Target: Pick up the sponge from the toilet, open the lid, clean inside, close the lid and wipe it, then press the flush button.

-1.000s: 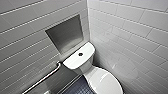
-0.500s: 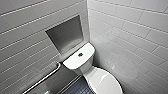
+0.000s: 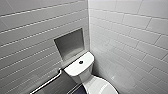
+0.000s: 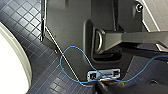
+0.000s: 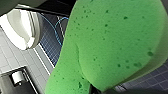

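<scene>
White tiled walls (image 3: 130, 30), a niche (image 3: 68, 45), perhaps a rail (image 3: 47, 82), over dark-blue floor (image 4: 25, 25).

No writing, label, brand or number can be read on the toilet (image 3: 75, 69), the wall tiles (image 3: 130, 37) or the sponge (image 5: 112, 45).

We find our camera has lifted, so the toilet (image 3: 85, 72) and the wall niche (image 3: 68, 46) behind it sit lower in the head view.

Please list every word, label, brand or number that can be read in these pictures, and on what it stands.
None can be read. The toilet, the flush button and the sponge bear no visible text; the small grey plate on the robot is too blurred.
</scene>
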Controlling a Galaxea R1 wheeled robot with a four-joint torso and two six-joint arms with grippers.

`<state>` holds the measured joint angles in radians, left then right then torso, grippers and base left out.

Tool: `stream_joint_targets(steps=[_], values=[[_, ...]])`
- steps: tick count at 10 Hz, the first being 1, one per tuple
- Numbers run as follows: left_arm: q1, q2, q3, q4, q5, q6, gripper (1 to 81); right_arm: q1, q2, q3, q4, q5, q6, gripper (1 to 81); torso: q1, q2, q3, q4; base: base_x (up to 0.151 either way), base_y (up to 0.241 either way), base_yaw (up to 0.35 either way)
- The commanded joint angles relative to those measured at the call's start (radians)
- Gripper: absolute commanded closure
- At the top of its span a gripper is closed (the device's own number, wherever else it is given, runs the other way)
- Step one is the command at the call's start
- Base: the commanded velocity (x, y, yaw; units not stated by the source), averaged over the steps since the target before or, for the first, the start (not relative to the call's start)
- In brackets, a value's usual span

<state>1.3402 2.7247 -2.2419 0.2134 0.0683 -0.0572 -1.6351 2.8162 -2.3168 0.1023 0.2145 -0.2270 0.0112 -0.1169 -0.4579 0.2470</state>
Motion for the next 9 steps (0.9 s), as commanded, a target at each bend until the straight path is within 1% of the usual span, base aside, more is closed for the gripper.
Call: stream_joint_targets(steps=[1,2,5,6,7,9], values=[[0.052,0.118,-0.183,0.029,0.033,0.004,81.1,-0.018,0.024,-0.016,-0.007,-0.081,0.000,81.1,0.000,0.000,0.094,0.000,0.000,0.000,0.000],[0.070,0.155,-0.238,0.029,0.033,0.004,81.1,-0.016,0.031,-0.027,-0.009,-0.081,0.000,81.1,-0.001,0.000,0.130,0.000,0.000,0.000,0.000],[0.095,0.224,-0.338,0.018,0.033,0.002,81.1,-0.010,0.062,-0.074,-0.010,-0.081,0.000,81.1,-0.002,-0.002,0.240,0.000,0.000,0.000,0.000],[0.095,0.245,-0.367,0.018,0.033,0.002,81.1,-0.010,0.070,-0.088,-0.010,-0.081,0.000,81.1,-0.003,-0.002,0.237,0.000,0.000,0.000,0.000],[0.095,0.271,-0.406,0.018,0.033,0.002,81.1,-0.007,0.076,-0.096,-0.010,-0.083,0.000,81.1,-0.003,-0.003,0.211,0.000,0.000,0.000,0.000],[0.095,0.310,-0.450,0.018,0.039,0.000,81.1,-0.009,0.080,-0.096,-0.021,-0.081,0.000,81.1,-0.004,-0.003,0.229,0.000,0.000,0.000,0.000]])
